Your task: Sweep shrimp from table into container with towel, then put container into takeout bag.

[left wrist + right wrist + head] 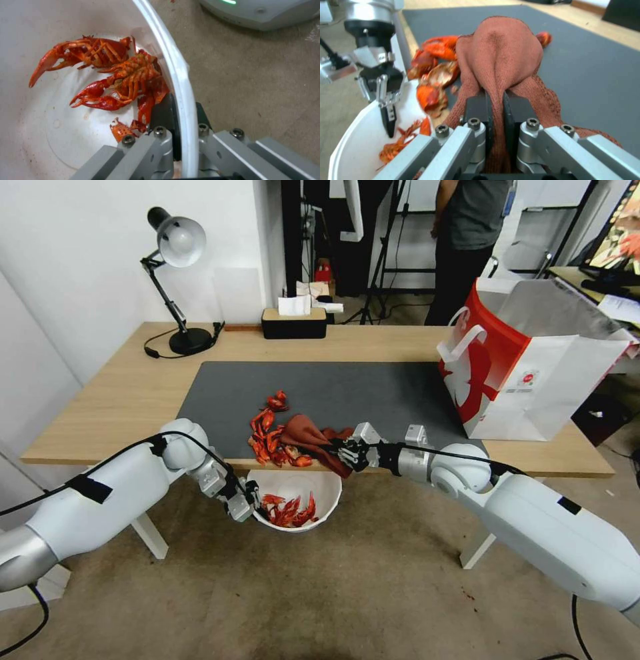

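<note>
Right tool [343, 454], towel [308, 437], grey mat [373, 393]

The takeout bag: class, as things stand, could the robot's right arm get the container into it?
Probably not yet. The right gripper is shut on the towel, and the left gripper holds the container below the table edge, away from the takeout bag, whose open top stands unobstructed.

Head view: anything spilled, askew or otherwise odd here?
Nothing has spilled. The bowl is not on the table: the left gripper holds it by the rim below the front edge. Some shrimp lie inside it, more remain on the mat beside the towel held by the right gripper.
</note>
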Available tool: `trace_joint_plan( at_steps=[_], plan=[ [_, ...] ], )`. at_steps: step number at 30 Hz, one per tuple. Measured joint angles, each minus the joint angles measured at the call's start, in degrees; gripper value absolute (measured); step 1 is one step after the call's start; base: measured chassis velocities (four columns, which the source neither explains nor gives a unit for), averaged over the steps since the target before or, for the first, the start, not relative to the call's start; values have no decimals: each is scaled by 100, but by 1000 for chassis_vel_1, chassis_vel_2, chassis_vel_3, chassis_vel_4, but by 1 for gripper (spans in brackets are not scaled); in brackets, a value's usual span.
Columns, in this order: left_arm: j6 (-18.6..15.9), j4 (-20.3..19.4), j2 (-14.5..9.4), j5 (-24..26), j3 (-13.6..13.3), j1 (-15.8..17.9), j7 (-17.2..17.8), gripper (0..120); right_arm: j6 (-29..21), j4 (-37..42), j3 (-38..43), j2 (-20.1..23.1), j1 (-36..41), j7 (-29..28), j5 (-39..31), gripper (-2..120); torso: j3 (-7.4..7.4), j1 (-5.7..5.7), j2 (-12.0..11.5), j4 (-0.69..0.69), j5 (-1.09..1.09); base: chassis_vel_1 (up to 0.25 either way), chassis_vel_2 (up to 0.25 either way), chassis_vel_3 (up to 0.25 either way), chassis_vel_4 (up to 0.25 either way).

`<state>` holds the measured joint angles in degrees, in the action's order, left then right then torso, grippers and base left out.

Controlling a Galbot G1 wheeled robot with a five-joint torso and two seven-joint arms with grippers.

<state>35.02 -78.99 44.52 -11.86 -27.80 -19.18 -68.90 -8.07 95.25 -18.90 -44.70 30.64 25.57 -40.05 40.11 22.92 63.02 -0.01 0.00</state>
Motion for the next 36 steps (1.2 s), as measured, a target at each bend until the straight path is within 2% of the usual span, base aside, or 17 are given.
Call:
trace_joint_plan(
  at_steps=[10,14,17,18,20,21,24,31,36],
  plan=[
    [10,-5,-104,0,39,-43,-3,0,54,-89,354,-139,-133,-322,-424,5,0,-1,0,-1,0,0,0,0,0],
    [35,-13,-158,0,71,-77,-3,0,153,-612,405,-478,-516,-774,-480,5,0,-1,0,2,-1,0,0,0,0],
    [59,-16,-178,1,135,-126,-4,0,208,-1507,247,-1084,-1041,-1192,-474,5,1,0,0,1,-1,0,0,0,0],
    [59,-16,-178,1,135,-126,-4,0,208,-1507,247,-1084,-1041,-1192,-474,5,1,0,0,1,-1,0,0,0,0],
    [67,-23,-189,0,184,-164,-4,0,186,-2036,16,-1486,-1335,-1244,-461,5,1,0,0,2,-2,0,0,0,0],
    [67,-23,-189,0,184,-164,-4,0,186,-2036,16,-1486,-1335,-1244,-461,5,1,0,0,2,-2,0,0,0,0],
    [98,-23,-198,-5,279,-234,1,0,142,-2711,-377,-1895,-1658,-1192,-370,5,1,0,0,4,-2,0,0,0,0],
    [168,-12,-204,-64,419,-437,6,0,59,-3578,-694,-2324,-1948,-1085,-152,5,1,0,0,-1,-1,0,0,0,0],
    [196,13,-198,-91,484,-474,10,0,42,-4107,-892,-2617,-2275,-831,-137,5,0,0,0,1,-1,0,0,0,0]
  ],
)
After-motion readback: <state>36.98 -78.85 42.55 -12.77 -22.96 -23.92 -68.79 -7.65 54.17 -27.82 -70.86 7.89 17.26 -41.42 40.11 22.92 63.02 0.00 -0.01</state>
